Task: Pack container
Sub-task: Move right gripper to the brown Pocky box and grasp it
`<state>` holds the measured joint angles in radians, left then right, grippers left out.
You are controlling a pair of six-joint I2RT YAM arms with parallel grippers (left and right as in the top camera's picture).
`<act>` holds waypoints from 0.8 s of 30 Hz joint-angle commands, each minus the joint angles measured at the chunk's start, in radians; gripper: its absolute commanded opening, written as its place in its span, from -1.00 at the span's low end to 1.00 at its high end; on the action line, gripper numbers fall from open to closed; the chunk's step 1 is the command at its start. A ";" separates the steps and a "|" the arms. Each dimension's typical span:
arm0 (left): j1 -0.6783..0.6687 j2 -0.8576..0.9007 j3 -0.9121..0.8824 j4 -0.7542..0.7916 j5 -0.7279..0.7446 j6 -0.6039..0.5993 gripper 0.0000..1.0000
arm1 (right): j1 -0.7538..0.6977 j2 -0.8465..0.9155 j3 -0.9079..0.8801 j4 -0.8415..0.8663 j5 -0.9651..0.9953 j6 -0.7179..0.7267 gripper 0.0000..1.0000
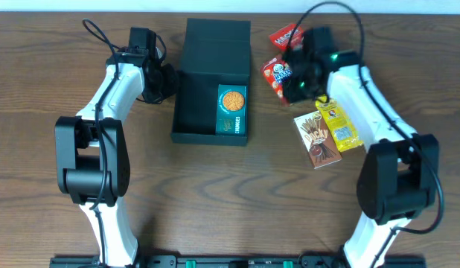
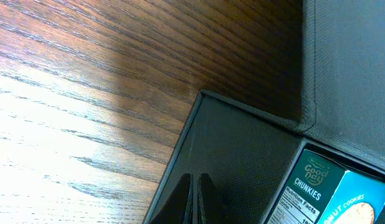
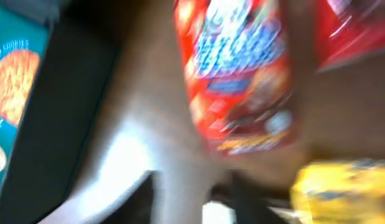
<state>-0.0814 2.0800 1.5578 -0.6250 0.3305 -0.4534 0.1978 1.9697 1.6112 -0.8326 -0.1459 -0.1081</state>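
Note:
The dark grey-green container (image 1: 194, 104) lies open at the table's middle, its flap lid (image 1: 217, 45) laid back. A teal snack packet (image 1: 231, 110) lies in its right half. My left gripper (image 1: 169, 80) is at the container's left wall; in the left wrist view its fingers (image 2: 195, 199) are shut and empty, just outside that wall. My right gripper (image 1: 293, 83) is over a red snack packet (image 1: 276, 74). The right wrist view is blurred; the fingers (image 3: 194, 180) look open, with the red packet (image 3: 239, 74) ahead.
Right of the container lie a second red packet (image 1: 286, 35), a brown biscuit-stick packet (image 1: 318, 138) and a yellow packet (image 1: 338, 123). Bare wood lies to the left and front. The container's edge (image 3: 68, 112) and the teal packet (image 3: 15, 81) show at the right wrist view's left.

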 commanded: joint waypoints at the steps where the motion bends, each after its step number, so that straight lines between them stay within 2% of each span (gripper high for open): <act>1: 0.010 0.018 -0.001 -0.002 -0.005 -0.027 -0.88 | -0.003 -0.001 0.031 0.030 0.086 -0.174 0.88; 2: 0.017 0.018 0.003 -0.003 -0.005 -0.027 -0.88 | -0.003 0.000 0.031 0.041 0.101 -0.214 0.98; 7: 0.048 0.010 0.012 -0.008 0.004 -0.027 -0.88 | -0.010 0.000 0.031 0.021 0.122 -0.327 0.98; 10: 0.058 0.003 0.012 -0.015 0.003 -0.026 -0.88 | -0.032 0.001 0.031 -0.075 0.154 -0.299 0.98; 15: 0.063 0.001 0.012 0.000 -0.001 -0.026 -0.88 | -0.090 0.001 0.026 -0.257 0.039 -0.240 0.98; 24: 0.063 0.001 0.012 0.029 -0.001 -0.026 -0.88 | -0.131 0.000 -0.109 -0.261 0.033 -0.149 0.98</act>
<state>-0.0204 2.0800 1.5581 -0.5987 0.3340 -0.4747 0.0692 1.9701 1.5391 -1.1004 -0.0902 -0.3054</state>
